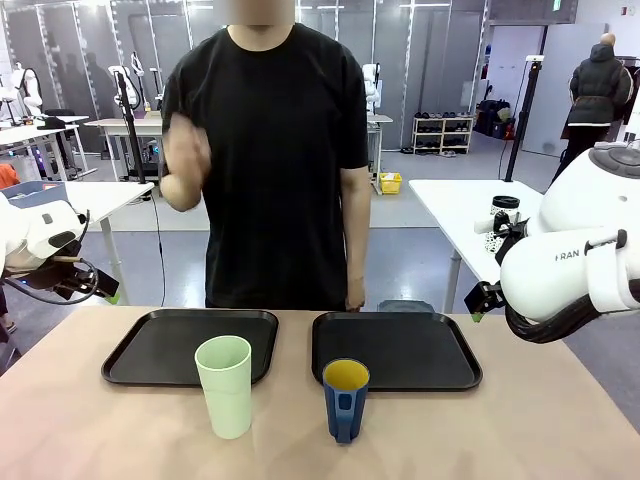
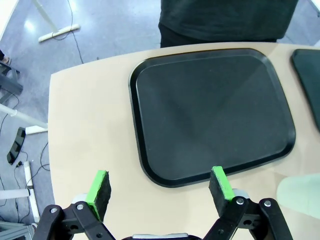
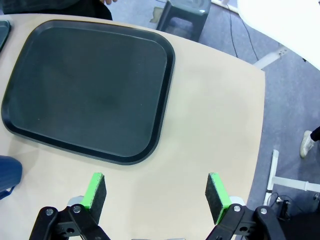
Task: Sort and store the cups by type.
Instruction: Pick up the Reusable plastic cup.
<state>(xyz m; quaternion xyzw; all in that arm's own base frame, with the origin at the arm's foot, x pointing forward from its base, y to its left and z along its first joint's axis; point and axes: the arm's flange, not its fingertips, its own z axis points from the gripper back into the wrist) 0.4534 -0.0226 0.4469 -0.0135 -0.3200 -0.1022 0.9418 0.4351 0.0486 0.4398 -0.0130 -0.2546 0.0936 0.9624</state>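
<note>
The cups stand upright on the bench (image 1: 560, 430): pale green tumbler (image 1: 225, 385) just before the left tray (image 1: 150, 350), dark blue cup (image 1: 345, 400) before the right tray (image 1: 440, 360). Your left fingers (image 2: 100, 192) and right fingers (image 3: 96, 192) are spread wide and hold nothing. Straddle each cup level at mid-height and squeeze gently; light plastic probably tips. The front view shows both cups whole, while each wrist view catches a sliver of one cup and its tray's bare floor.

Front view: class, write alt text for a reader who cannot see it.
Two cups stand on a table: a tall green cup in front of the black left tray, a shorter blue cup in front of the black right tray. A person in black stands behind, one hand raised. The white left arm and right arm frame the sides.
</note>
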